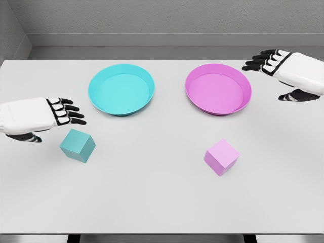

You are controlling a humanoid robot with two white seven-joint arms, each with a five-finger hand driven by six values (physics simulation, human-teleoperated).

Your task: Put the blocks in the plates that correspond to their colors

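while both hands hover with fingers spread and holding nothing, the pink block (221,157) sits nearest on the white table (152,202), the teal block (77,145) just below the left hand (43,117). farther back lie the teal plate (121,89) and pink plate (218,88), the right hand (288,71) beside it.

Bright, even, diffuse overhead light; soft faint shadows beneath things; sharp render, no glare

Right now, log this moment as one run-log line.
left hand open beside teal cube | right hand open by round pink plate | pink cube on table | round teal plate empty
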